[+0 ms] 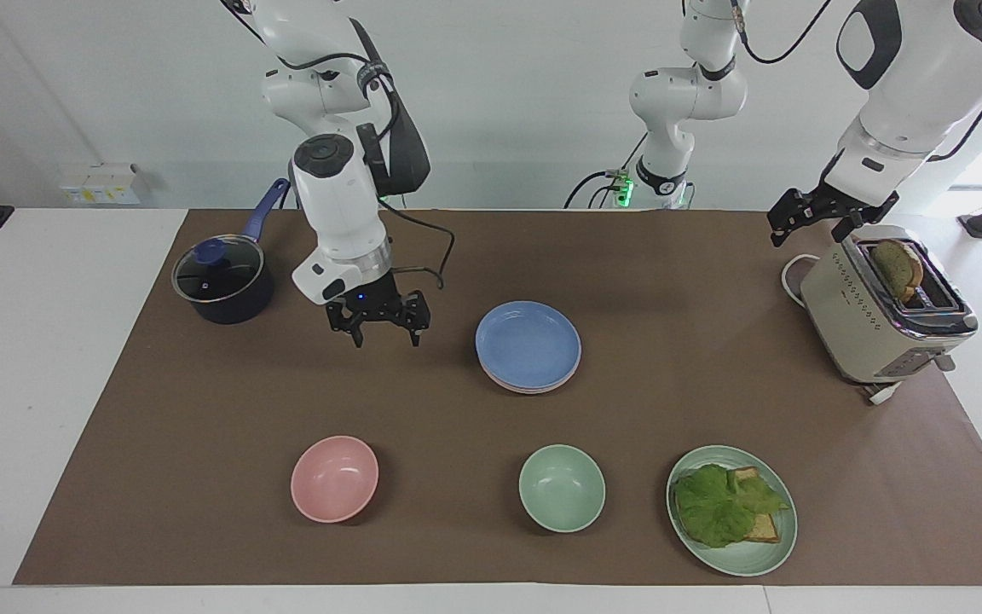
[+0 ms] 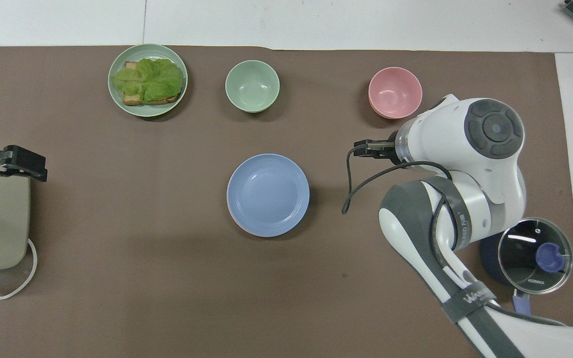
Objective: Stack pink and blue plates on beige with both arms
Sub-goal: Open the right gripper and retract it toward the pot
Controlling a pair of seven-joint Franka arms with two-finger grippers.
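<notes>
The blue plate point(image 1: 528, 344) point(image 2: 268, 194) lies flat on top of a stack in the middle of the mat. The pink plate point(image 1: 534, 389) shows only as a thin rim under it. Any beige plate is hidden beneath these two. My right gripper point(image 1: 386, 334) hangs open and empty above the bare mat, beside the stack toward the right arm's end and clear of the plates. In the overhead view its fingers poke out to the left of the wrist. My left gripper point(image 1: 808, 230) point(image 2: 15, 164) waits open and empty in the air over the toaster's edge.
A lidded dark pot point(image 1: 222, 281) stands near the right arm. A beige toaster point(image 1: 883, 311) holding bread point(image 1: 896, 266) sits at the left arm's end. Farthest from the robots stand a pink bowl point(image 1: 334, 477), a green bowl point(image 1: 561, 488) and a green plate point(image 1: 776, 550) with lettuce and toast.
</notes>
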